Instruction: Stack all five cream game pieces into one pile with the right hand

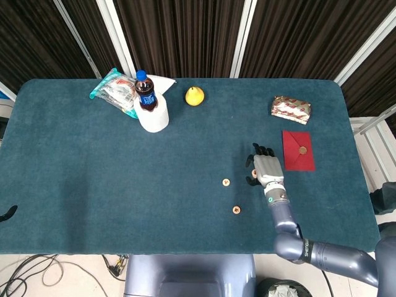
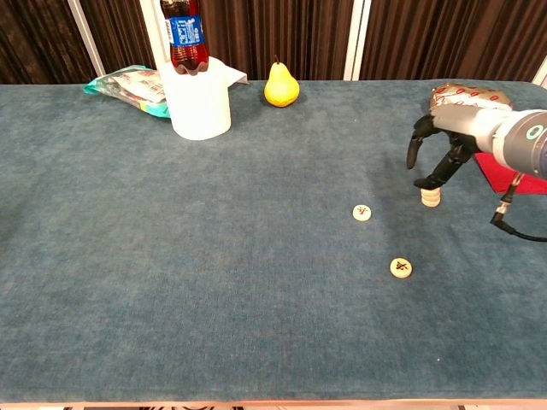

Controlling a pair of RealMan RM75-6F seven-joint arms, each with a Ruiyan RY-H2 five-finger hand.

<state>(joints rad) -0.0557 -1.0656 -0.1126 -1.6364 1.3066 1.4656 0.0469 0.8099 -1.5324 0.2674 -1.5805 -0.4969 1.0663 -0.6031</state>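
My right robot hand point(image 2: 438, 147) hangs over the blue-green felt table point(image 2: 171, 256) with its dark fingers point(image 2: 417, 145) spread and holding nothing, raised just above the short pile of cream disc-shaped game pieces point(image 2: 429, 197). In the chest view one fingertip points down at the pile's top and looks clear of it, though I cannot tell for certain that there is a gap. In the head view my right robot hand point(image 1: 265, 168) covers the pile only in part.

The relation my next move turns on, as I judge it: the two loose pieces lie toward my left side of the hand and nearer my body. The nearer cream game piece with a dark mark on its face point(image 2: 362, 212) sits a few piece-widths from the pile; the farther cream marked piece point(image 2: 401, 267) lies well apart from it, closer to the table's front edge. Both show in the head view too, at point(image 1: 226, 182) and point(image 1: 236, 210). How many pieces the pile holds I cannot count from here, so I cannot say whether these two complete the five.

The pieces are small, flat, round and hard-looking, lying face up with no long axis to favour, so any pinch across the rim should serve. The felt nap should keep them from sliding, but being so thin they offer little edge to catch.

My left robot hand shows only as a dark fingertip at the left edge of the head view.
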